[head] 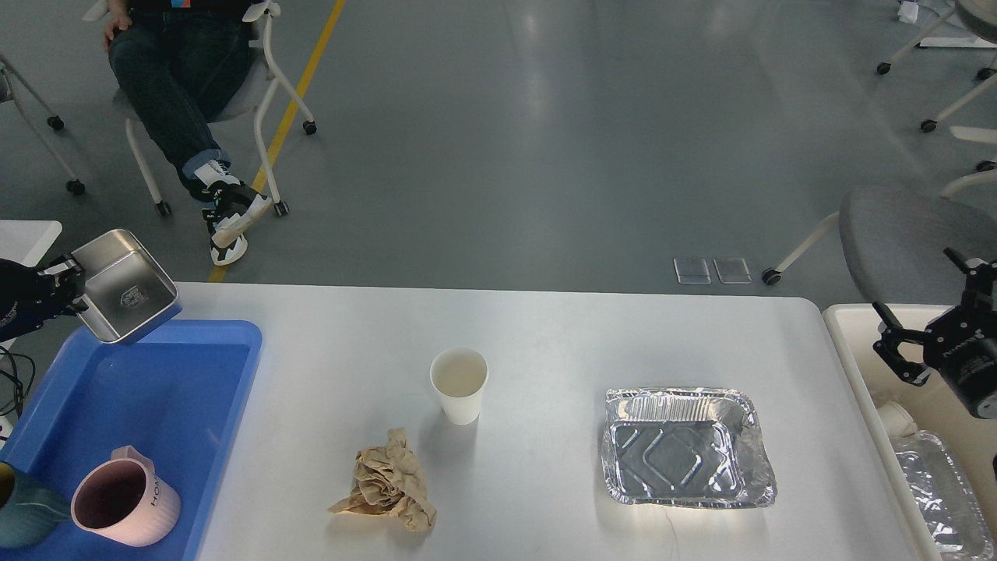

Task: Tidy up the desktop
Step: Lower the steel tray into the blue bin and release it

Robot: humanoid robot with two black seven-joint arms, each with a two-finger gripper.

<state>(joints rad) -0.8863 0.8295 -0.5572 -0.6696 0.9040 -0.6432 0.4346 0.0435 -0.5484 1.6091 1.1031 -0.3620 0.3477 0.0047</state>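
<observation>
No clearly legible text anywhere

The counter point(545, 335) before you is a large, matte white rectangular top with rounded far corners. It lies flat and level, spanning most of the view's width. Its far edge runs straight across the middle of the view against the grey floor; its near edge falls outside the view.

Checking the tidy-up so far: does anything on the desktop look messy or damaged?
Yes. A crumpled brown paper wad lies loose on the desktop near the front edge, below the paper cup. The foil tray to its right has a dented, wrinkled rim.
</observation>
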